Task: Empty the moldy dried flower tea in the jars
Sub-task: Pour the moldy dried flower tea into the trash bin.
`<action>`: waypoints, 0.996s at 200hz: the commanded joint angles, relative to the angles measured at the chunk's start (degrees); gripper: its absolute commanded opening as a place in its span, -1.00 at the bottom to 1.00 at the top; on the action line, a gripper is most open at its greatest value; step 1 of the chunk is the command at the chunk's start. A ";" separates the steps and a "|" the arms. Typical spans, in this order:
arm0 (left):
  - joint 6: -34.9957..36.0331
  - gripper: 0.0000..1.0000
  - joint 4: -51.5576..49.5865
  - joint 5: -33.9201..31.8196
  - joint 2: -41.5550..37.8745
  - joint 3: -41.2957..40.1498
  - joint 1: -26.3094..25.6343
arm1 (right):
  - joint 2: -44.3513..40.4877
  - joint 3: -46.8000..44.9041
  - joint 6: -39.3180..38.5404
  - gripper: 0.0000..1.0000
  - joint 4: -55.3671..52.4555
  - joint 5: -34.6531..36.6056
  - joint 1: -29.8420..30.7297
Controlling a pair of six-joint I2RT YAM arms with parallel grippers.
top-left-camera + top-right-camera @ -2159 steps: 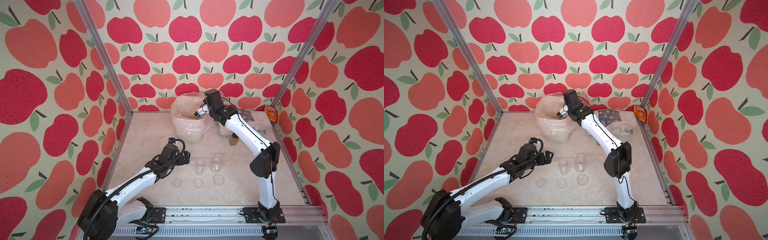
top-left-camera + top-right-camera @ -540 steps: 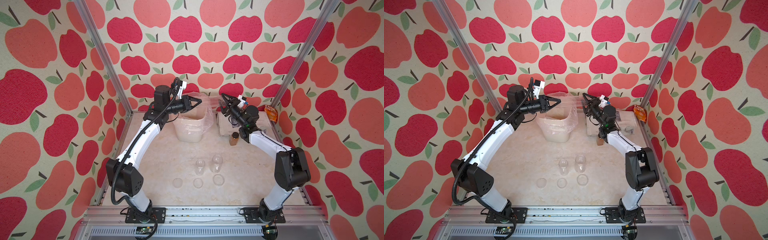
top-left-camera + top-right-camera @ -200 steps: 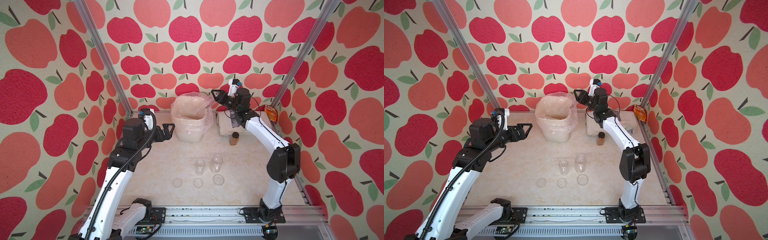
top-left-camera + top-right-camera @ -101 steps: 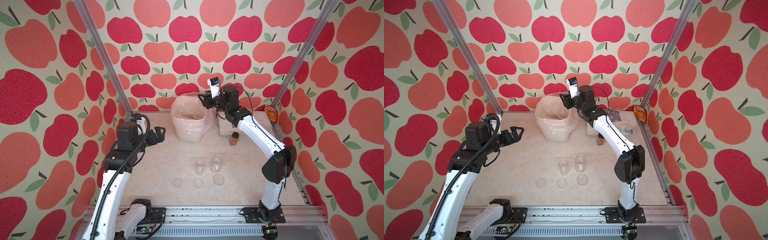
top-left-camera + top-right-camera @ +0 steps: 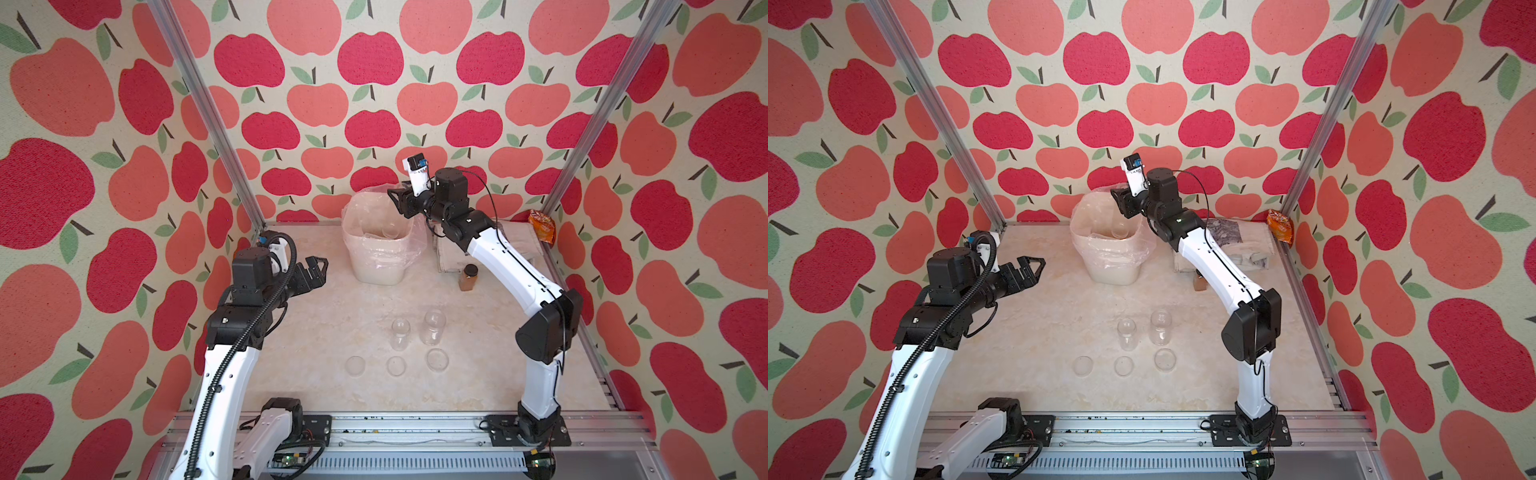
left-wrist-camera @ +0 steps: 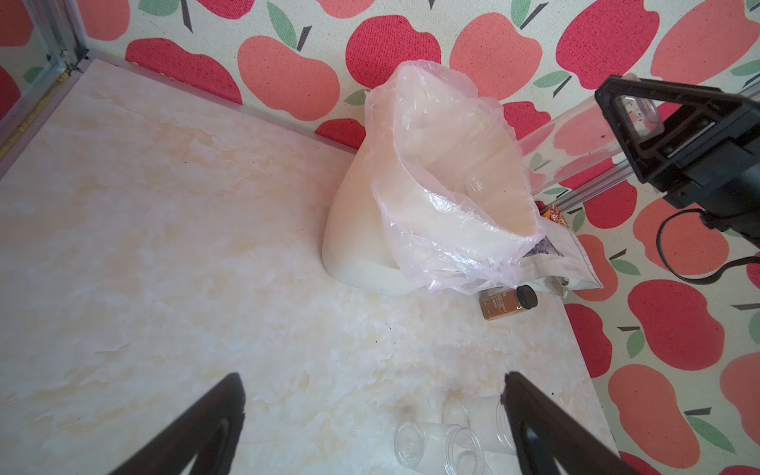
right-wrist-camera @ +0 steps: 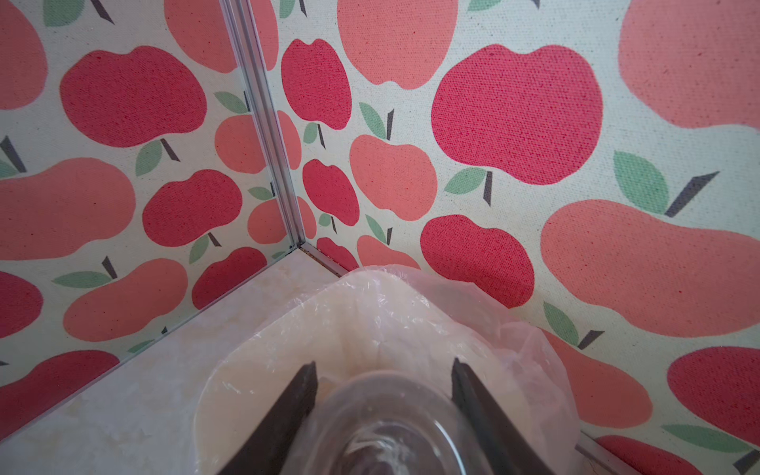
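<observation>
My right gripper (image 5: pixel 398 200) is shut on a clear jar (image 7: pixel 382 423) and holds it above the back rim of the white bin (image 5: pixel 353 232). In the left wrist view a few dark specks of tea cling inside this held jar (image 6: pixel 635 111). Two more clear jars (image 5: pixel 401 332) (image 5: pixel 432 328) stand lidless and look empty, in both top views mid-table. Three clear lids (image 5: pixel 355 365) (image 5: pixel 395 365) (image 5: pixel 437 359) lie in front of them. My left gripper (image 5: pixel 313 270) is open and empty, raised at the left, well apart from bin and jars.
The bin carries a loose clear plastic liner (image 6: pixel 436 135). An amber jar with a black cap (image 5: pixel 469 277) stands right of the bin, beside a grey printed pouch (image 5: pixel 515 241). An orange packet (image 5: pixel 542 226) sits in the back right corner.
My right gripper has swung left with the jar, from right of the bin to above it. My left gripper has drawn back a little toward the left wall.
</observation>
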 commanded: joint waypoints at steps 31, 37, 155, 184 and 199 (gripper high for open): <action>0.71 0.99 0.48 1.80 -0.79 -1.09 0.81 | 0.22 1.79 1.88 -0.59 -0.01 0.13 -0.51; 0.61 0.99 0.59 1.89 -0.87 -1.26 0.80 | 0.33 1.48 6.66 -0.60 1.43 -2.53 -1.85; -0.54 0.99 2.82 3.34 -0.92 -2.42 1.02 | 1.12 4.64 1.16 -0.60 -1.05 -0.19 -0.50; -0.91 0.99 4.64 3.83 -0.87 -2.85 1.03 | 1.86 6.92 -6.21 -0.63 -4.06 5.77 1.47; -1.28 0.99 5.51 4.17 -0.83 -2.86 1.05 | 1.59 6.51 -12.94 -0.60 -4.00 10.84 3.54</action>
